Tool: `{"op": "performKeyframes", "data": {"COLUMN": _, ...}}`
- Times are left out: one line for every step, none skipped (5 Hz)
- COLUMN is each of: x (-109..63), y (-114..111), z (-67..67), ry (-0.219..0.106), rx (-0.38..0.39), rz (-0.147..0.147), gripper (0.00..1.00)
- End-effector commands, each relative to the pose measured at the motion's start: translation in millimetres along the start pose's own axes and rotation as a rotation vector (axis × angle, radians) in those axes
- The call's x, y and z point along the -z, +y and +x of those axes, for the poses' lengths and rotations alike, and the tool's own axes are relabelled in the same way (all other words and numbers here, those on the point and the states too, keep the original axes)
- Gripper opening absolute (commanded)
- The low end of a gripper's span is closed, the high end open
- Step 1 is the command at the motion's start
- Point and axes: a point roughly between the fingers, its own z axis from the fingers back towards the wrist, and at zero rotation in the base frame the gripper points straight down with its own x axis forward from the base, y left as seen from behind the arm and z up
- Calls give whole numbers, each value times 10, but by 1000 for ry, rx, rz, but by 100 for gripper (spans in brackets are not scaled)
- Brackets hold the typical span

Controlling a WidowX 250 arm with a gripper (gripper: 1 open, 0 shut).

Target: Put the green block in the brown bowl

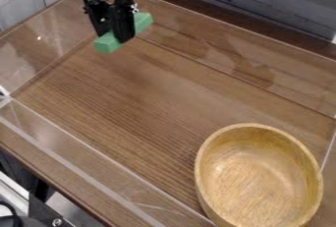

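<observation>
Containers: one brown bowl, round, light tan wood with a thick rim and a speckled pale inside, standing at the near right corner of the desk; nothing lies in it. My hand: one, black, at the far left of the desk, pointing steeply down, its fingers clamped together on the green block. The block shows on both sides of my fingers, one end low to the left, the other higher to the right, so it sits tilted in my grip. I cannot tell whether its lower end touches the wood. Block and bowl are well apart, at opposite corners. Count: one bowl, one green block, one hand. The desk is dark wood grain with a clear raised edge round it.
</observation>
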Motion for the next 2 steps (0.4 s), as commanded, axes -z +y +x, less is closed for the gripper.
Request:
{"op": "performKeyframes", "data": {"x": -170, "y": -16, "z": 10, "ry": -54, "rx": 6, "rz": 26, "gripper": 0}}
{"op": "performKeyframes", "data": {"x": -155, "y": -29, "z": 7, "ry": -56, "rx": 6, "rz": 21, "gripper": 0}}
